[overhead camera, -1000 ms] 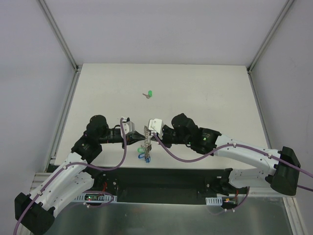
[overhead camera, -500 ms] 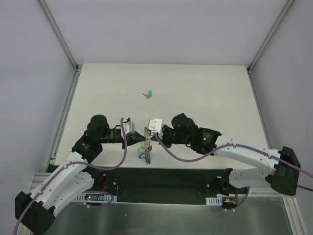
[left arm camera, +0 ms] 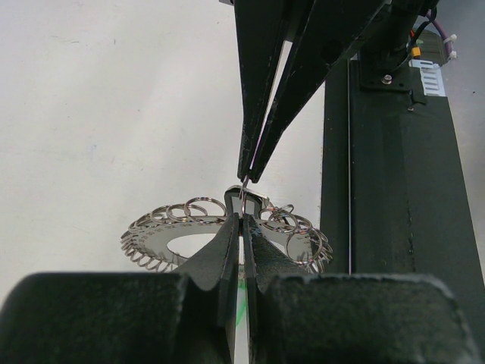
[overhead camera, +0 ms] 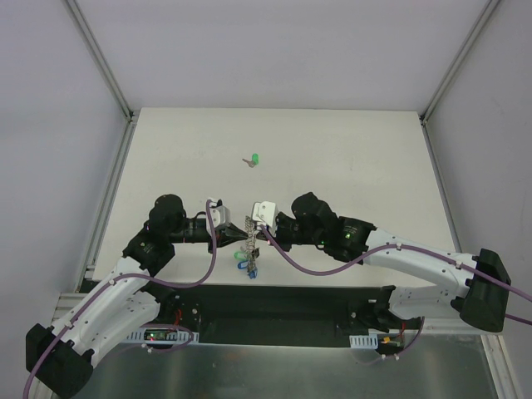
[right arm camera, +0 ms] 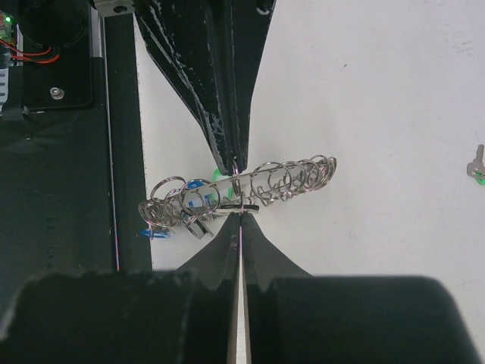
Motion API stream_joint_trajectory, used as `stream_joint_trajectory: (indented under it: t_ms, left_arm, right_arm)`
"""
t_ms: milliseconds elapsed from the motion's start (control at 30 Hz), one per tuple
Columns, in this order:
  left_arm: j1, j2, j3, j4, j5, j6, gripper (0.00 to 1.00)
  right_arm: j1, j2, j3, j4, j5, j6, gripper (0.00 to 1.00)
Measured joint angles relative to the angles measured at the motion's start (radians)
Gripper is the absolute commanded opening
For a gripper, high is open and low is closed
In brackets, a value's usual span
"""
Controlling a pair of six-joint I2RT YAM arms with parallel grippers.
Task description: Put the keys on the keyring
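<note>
In the left wrist view, the left gripper is reaching up from the bottom centre. Its fingers are pressing tightly together, pinching one of the small wire loops on the flat grey metal keyring. The right gripper is pointing down from the top of the frame, fingers likewise squeezed together and nipping the opposite side of the same loop. In the top view, the ring is standing edge-on between both grippers at lower centre, with small blue-headed keys hanging beneath it. Higher up the frame, on the white table, a loose green-headed key is lying well apart from both grippers.
</note>
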Motion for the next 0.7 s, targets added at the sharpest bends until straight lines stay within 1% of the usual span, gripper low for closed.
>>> stream_joint_trajectory:
  t_ms: [700]
  left_arm:
    - [0.013, -0.011, 0.0, 0.003, -0.006, -0.004, 0.0]
  right_arm:
    - [0.0, -0.01, 0.0, 0.0, 0.009, -0.001, 0.01]
